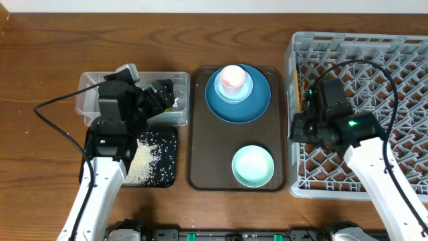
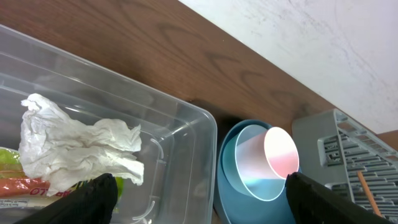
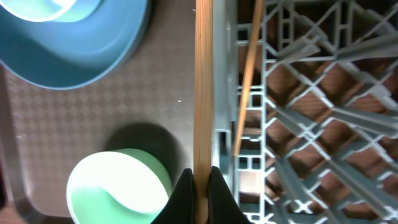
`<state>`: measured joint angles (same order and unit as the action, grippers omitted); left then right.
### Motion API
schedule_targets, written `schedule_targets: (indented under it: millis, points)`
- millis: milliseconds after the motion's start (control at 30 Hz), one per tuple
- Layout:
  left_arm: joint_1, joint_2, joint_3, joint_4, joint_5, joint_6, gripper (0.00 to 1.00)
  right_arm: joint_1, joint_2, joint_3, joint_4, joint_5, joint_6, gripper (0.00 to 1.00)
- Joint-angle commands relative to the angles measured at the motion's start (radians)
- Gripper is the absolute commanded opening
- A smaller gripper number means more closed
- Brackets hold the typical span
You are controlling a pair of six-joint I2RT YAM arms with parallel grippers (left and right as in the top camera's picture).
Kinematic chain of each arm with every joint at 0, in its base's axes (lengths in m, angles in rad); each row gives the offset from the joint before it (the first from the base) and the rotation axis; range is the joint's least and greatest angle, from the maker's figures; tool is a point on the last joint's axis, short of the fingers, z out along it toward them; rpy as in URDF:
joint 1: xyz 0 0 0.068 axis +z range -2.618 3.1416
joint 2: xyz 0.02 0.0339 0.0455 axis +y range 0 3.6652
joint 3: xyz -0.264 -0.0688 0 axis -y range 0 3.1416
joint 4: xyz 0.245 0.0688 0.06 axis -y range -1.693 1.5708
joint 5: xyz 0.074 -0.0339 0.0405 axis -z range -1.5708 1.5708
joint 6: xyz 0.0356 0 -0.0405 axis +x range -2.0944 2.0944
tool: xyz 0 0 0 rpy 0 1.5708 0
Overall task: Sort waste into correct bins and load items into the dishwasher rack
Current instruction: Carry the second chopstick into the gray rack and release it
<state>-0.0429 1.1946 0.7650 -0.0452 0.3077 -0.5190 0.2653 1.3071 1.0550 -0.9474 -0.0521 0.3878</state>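
The right pincer [image 3: 199,185] pinches a wooden chopstick [image 3: 203,81], the dishwasher rack [image 3: 225,74] to its right; the left pincer [image 2: 200,183] is spread wide, a crumpled tissue [image 2: 74,146] ahead-left.

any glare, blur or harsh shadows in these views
Overhead: even light, sharp, no harsh glare. Left wrist: faint sheen on the clear tub, near fingers dark and blurred. Right wrist: held chopstick slightly soft, dark shadow beside the mint-green bowl.

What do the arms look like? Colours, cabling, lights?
Both look alike: the left arm and right arm have white lower links, black wrist housings, a green light each and a loose black cable. The fingers are matte black.
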Motion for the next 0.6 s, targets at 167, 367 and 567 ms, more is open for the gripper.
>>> schedule_targets:
  millis: [167, 367, 567]
  points:
    - [0.0, -0.007, -0.001, 0.0, -0.007, 0.014, 0.89, -0.006, -0.006, 0.011, -0.027, 0.076, -0.071, 0.01]
    - [0.0, -0.007, -0.001, 0.0, -0.007, 0.014, 0.89, -0.006, -0.005, 0.011, -0.043, 0.125, -0.071, 0.01]
    - [0.0, -0.007, -0.001, 0.0, -0.007, 0.014, 0.89, -0.006, -0.002, 0.01, -0.043, 0.132, -0.071, 0.01]
